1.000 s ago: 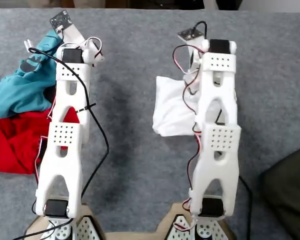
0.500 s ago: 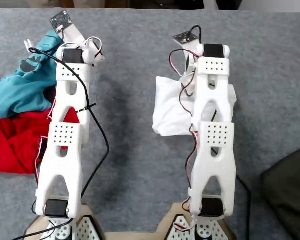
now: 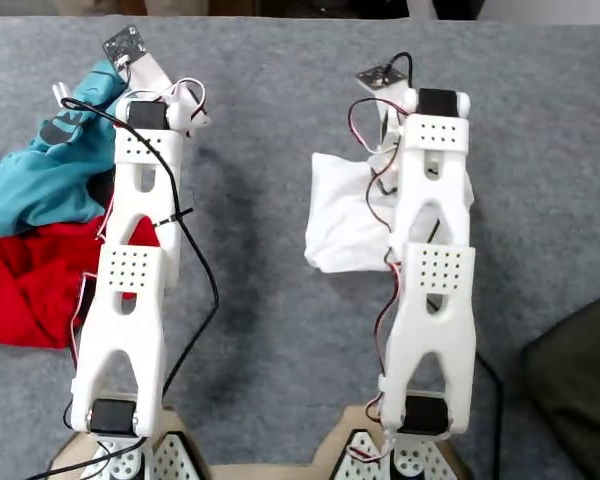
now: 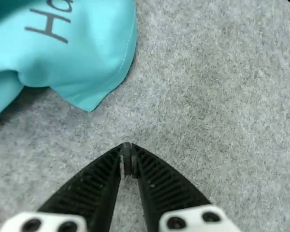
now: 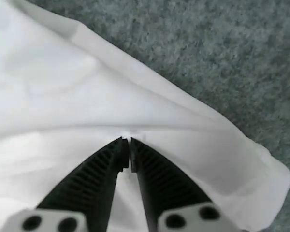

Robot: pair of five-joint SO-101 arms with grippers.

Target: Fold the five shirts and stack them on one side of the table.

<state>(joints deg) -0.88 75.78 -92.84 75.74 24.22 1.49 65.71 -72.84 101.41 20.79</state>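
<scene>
Grey felt table (image 3: 270, 330); white shirt (image 3: 340, 220) lies mid-table under right gripper (image 5: 126, 141), jaws clenched at a crease, pinch of cloth unconfirmed. Left gripper (image 4: 127, 145) clenched, empty, beside teal shirt (image 4: 63, 48). Cloth looks light and limp; best taken at a corner or hem.

Shirt colours on the flecked grey table (image 3: 260, 110)
Plain red shirt (image 3: 30, 290); plain white shirt (image 3: 342, 215); teal shirt (image 3: 50, 180) with dark grey lettering; dark shirt (image 3: 577, 372), near black.
</scene>
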